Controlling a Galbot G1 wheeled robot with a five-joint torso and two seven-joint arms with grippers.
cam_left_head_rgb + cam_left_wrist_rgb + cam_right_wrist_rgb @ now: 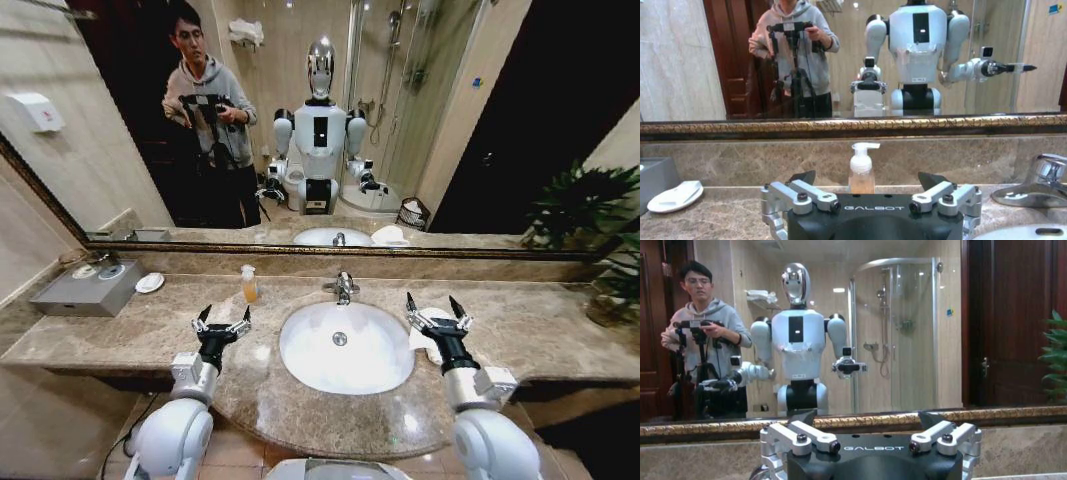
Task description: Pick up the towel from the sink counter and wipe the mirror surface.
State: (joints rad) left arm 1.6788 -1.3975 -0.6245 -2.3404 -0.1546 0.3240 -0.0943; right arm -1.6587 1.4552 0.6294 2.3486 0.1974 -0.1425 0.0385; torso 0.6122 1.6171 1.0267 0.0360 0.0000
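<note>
Soap bottle [248, 284] standing behind left gripper [222, 324], tap [343, 287] rising behind basin [345, 346], grey box [84, 290] and small white dish [150, 283] sitting far left on bench [560, 330]. Both grippers hovering with fingers spread, holding nothing. Right gripper [438, 308] partly covering towel [424, 338], small white cloth lying bunched beside basin's right rim. Mirror [480, 130] spanning wall behind.
</note>
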